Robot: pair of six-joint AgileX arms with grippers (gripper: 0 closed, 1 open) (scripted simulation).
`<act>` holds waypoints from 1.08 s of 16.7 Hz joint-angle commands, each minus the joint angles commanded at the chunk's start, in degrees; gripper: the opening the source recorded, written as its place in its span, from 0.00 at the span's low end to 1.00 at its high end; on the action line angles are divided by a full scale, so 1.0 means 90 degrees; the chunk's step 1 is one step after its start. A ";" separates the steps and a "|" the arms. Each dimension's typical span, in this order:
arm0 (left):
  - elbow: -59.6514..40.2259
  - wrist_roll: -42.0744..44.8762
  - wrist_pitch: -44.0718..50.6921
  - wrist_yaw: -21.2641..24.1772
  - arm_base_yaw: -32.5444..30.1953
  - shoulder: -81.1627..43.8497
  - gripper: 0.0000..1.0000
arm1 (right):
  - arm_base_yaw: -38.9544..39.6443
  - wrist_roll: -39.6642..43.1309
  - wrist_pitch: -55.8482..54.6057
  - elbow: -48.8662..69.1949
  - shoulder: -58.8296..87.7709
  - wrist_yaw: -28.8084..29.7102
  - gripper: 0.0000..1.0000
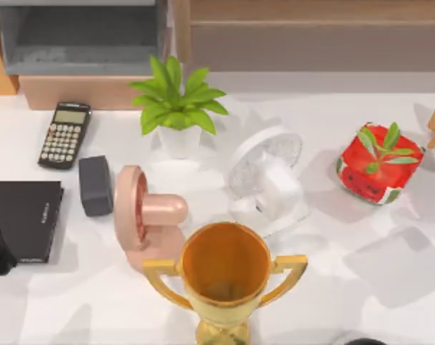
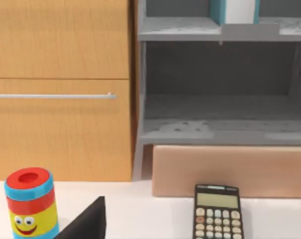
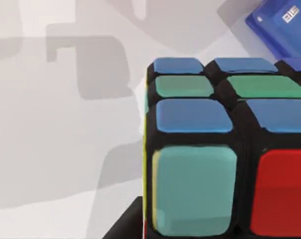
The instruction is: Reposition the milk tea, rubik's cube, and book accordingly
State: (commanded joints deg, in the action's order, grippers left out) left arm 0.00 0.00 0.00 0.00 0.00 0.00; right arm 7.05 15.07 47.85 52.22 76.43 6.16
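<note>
Rubik's cube point(image 3: 225, 149) sits very close under the right wrist camera, held in the right gripper above the white table point(image 3: 50, 149) with blue, green, red and pale teal stickers showing; a blue object point(image 3: 282, 22) lies just beyond it. Whether the left arm's fingers are apart or together cannot be told. From the left wrist, a calculator point(image 2: 217, 211) lies before a grey shelf point(image 2: 220, 129), where a teal-covered book point(image 2: 235, 11) stands upright on the upper level.

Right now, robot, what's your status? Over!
Right wrist camera close on rubik's cube, held in right gripper above the table. Book standing on upper grey shelf. Trophy and fans crowd table centre.
</note>
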 joint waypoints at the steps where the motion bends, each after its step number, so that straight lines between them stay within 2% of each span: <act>1: 0.0000 0.0000 0.0000 0.0000 0.0000 0.0000 1.00 | 0.0092 -0.0132 -0.0455 0.0291 0.0139 0.0162 0.00; 7: 0.0000 0.0000 0.0000 0.0000 0.0000 0.0000 1.00 | 0.0983 -0.1062 -0.3985 0.2192 0.0919 0.1122 0.00; 10: 0.0000 0.0000 0.0000 0.0000 0.0000 0.0000 1.00 | 0.1368 -0.1472 -0.5228 0.2968 0.1252 0.1529 0.00; 13: 0.0000 0.0000 0.0000 0.0000 0.0000 0.0000 1.00 | 0.1555 -0.1734 -0.5878 0.3442 0.1471 0.1799 0.00; 18: 0.0000 0.0000 0.0000 0.0000 0.0000 0.0000 1.00 | 0.1548 -0.1779 -0.5962 0.3497 0.1476 0.1827 0.00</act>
State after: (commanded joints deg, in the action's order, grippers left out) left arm 0.00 0.00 0.00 0.00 0.00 0.00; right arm 20.98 -0.95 -5.80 83.69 89.72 22.60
